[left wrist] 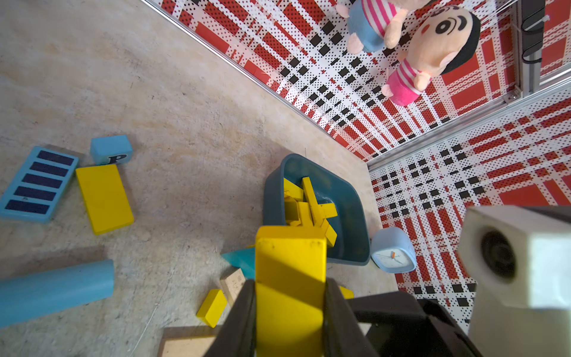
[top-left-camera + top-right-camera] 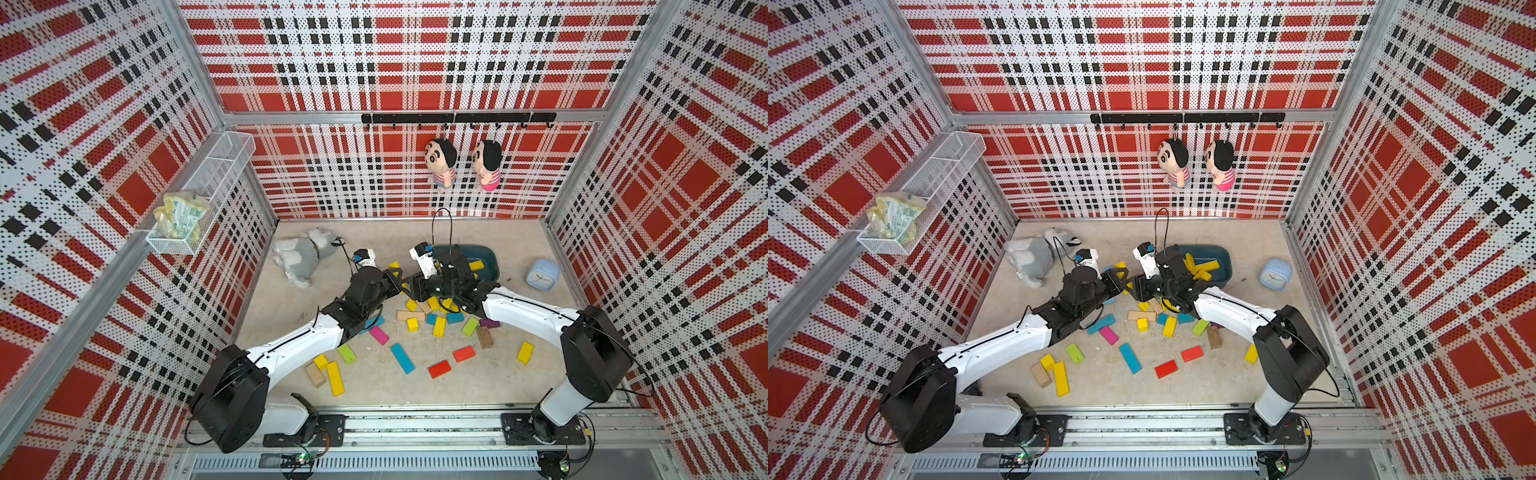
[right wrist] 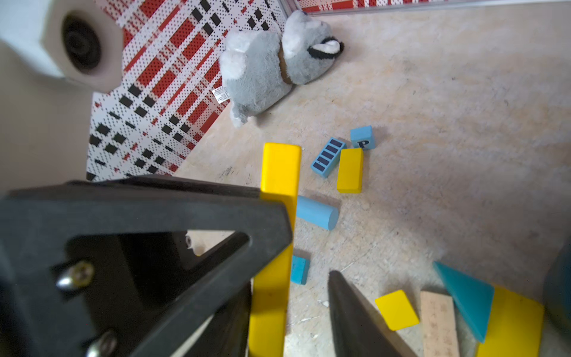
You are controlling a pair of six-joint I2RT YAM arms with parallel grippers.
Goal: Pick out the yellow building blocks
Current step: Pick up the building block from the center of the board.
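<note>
Red, white and black check walls (image 2: 415,62) stand around a sandy worktop (image 2: 374,390) with toy blocks all over it. Some yellow building blocks (image 2: 335,378) lie loose there among blue, red, green and plain wood ones. More yellow ones are piled in a dark blue tub (image 1: 352,222) at the back, on the right arm's side.

The left tool (image 1: 289,282) squeezes a long yellow bar (image 1: 290,253) and holds it up off the worktop. The right tool (image 3: 287,284) is tip to tip with it. Its jaws stand apart, and there is a gap between one finger (image 3: 355,315) and the bar. I cannot see the other finger well.

I think the bar is being passed from the left tool to the right one, since the tub is nearer the right arm. To do this well, the right tool should first squeeze the bar's free end firmly. Only then should the left tool let go, or the bar may twist or drop.

The left wrist view looks into the tub and shows a small blue clock (image 1: 394,256) just beside it. The right wrist view shows the finger gap and a grey soft toy (image 3: 272,68) instead. In both top views the arms hide the grip, but only they show all the loose blocks, like a lone yellow brick (image 2: 525,352) far to the right.
</note>
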